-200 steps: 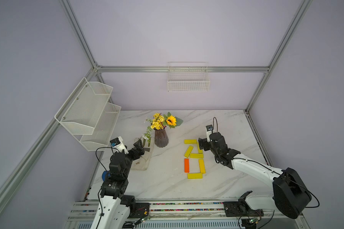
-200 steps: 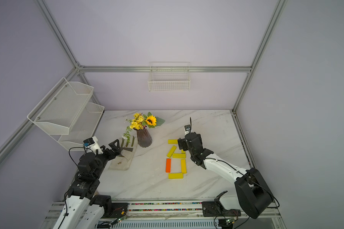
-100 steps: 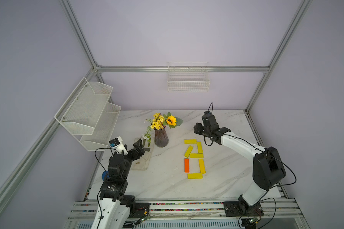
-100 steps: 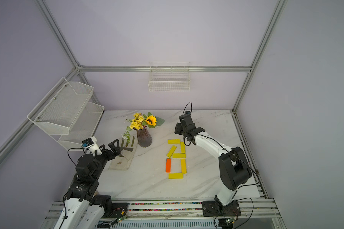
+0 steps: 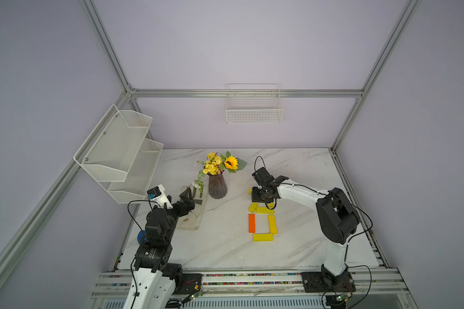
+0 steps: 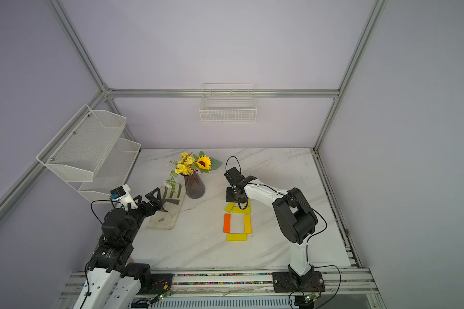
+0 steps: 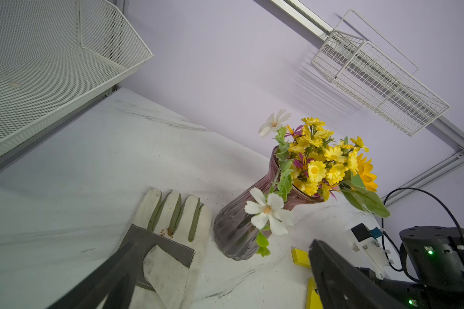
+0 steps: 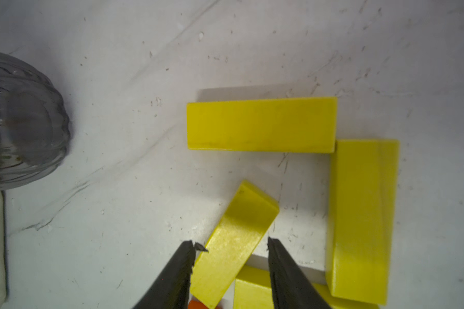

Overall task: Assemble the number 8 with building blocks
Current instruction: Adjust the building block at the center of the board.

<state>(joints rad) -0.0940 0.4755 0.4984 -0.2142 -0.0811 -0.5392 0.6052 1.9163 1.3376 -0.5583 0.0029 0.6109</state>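
Note:
The building blocks lie on the marble table as part of the number 8: an orange bar [image 5: 251, 223], yellow bars at the right [image 5: 272, 224], bottom [image 5: 263, 237] and middle [image 5: 265, 210], and a tilted yellow bar [image 5: 253, 207]. My right gripper [image 5: 261, 199] hangs over the upper part. In the right wrist view it [image 8: 229, 244] is closing on the tilted bar [image 8: 239, 232], one finger on each long side. Beyond lie a top bar [image 8: 261, 124] and an upper right bar [image 8: 362, 214]. My left gripper [image 5: 189, 198] is open and empty above a glove [image 7: 169, 267].
A ribbed vase [image 5: 217, 186] of yellow flowers stands just left of the figure, close to the right gripper. The work glove [image 5: 192, 219] lies left of it. A white mesh rack [image 5: 123, 152] juts from the left wall, and a wire basket [image 5: 254, 111] hangs on the back wall.
My right gripper left the figure's upper right, rose behind it, then came down over the tilted yellow bar, and its jaws narrowed around the bar. The left arm stayed still.

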